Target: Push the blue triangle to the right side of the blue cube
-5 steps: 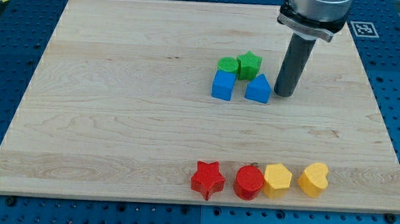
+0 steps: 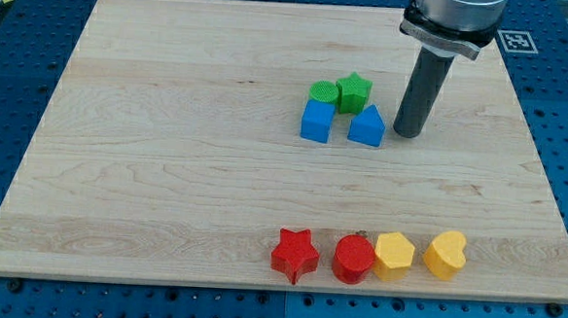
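Observation:
The blue triangle [image 2: 367, 126] lies on the wooden board right of the blue cube [image 2: 316, 121], with a small gap between them. My tip [image 2: 406, 134] rests on the board just to the right of the blue triangle, a little apart from it. The rod rises from there toward the view's top right.
A green cylinder [image 2: 323, 92] and a green star [image 2: 353, 91] sit just above the blue blocks. Along the view's bottom stand a red star [image 2: 295, 254], a red cylinder [image 2: 353, 258], a yellow hexagon [image 2: 394, 255] and a yellow heart [image 2: 445, 253].
My tip has shifted slightly to the right, away from the blue triangle. The blocks have not moved.

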